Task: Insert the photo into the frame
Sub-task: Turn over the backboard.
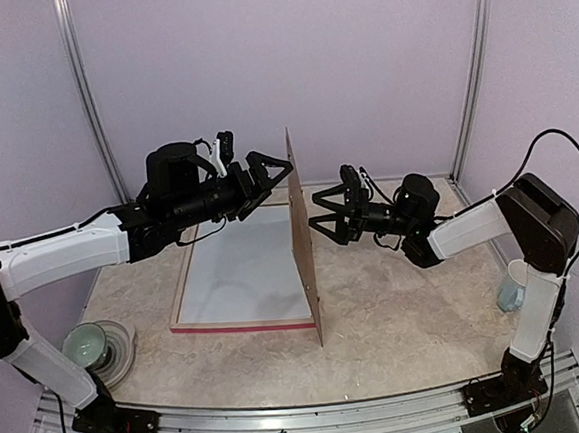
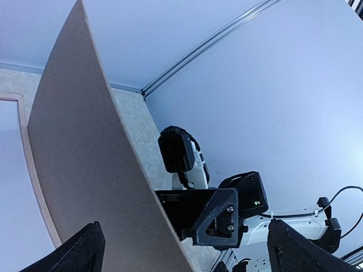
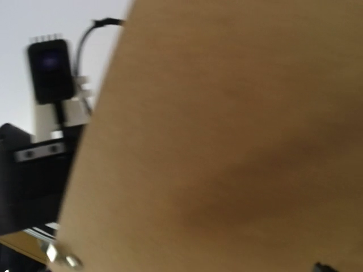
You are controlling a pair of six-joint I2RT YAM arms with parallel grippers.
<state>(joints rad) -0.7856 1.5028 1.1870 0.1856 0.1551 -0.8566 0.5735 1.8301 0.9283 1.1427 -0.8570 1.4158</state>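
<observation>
The frame (image 1: 240, 326) lies flat on the table with its pink-red edge toward me and a white sheet (image 1: 249, 270) inside it. The dark photo does not show in any view. A plain brown backing board (image 1: 303, 237) stands on edge along the frame's right side. My left gripper (image 1: 278, 177) is open at the board's upper left face; in the left wrist view its jaws (image 2: 190, 249) straddle the board's edge (image 2: 85, 170) without clamping it. My right gripper (image 1: 320, 221) is open, its fingertips close to the board's right face. The board (image 3: 227, 141) fills most of the right wrist view and a fingertip just shows at the bottom edge.
A green cup (image 1: 83, 344) sits on a plate (image 1: 122, 352) at the near left. A pale cup (image 1: 513, 286) stands at the right edge behind the right arm. Lilac walls with metal posts close the back and sides.
</observation>
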